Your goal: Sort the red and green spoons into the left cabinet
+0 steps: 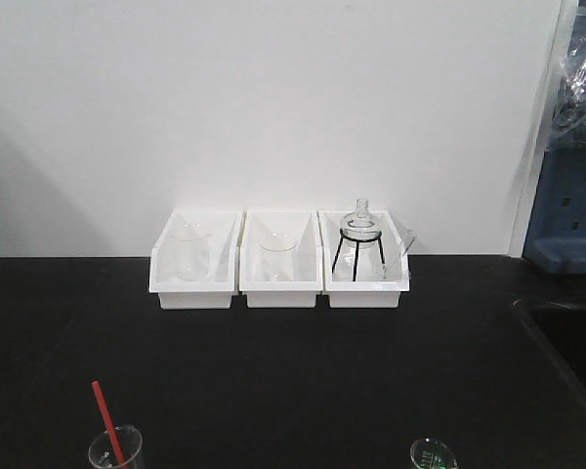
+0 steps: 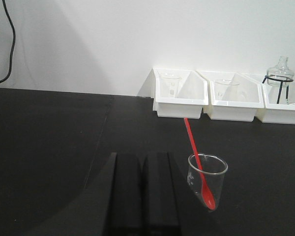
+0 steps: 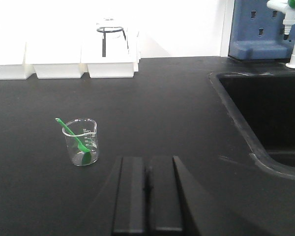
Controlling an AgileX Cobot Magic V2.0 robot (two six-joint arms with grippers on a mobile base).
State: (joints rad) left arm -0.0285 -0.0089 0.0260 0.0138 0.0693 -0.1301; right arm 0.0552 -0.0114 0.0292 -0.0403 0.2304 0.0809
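Red spoon (image 2: 193, 147) right of left tool (image 2: 141, 156)

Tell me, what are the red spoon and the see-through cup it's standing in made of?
The red spoon looks like plastic: it is thin, one solid bright colour, and smooth with a slight shine. The cup looks like clear glass, though it could be clear plastic. You can see the spoon and the black table right through it, and it has faint printed marks like a lab beaker.
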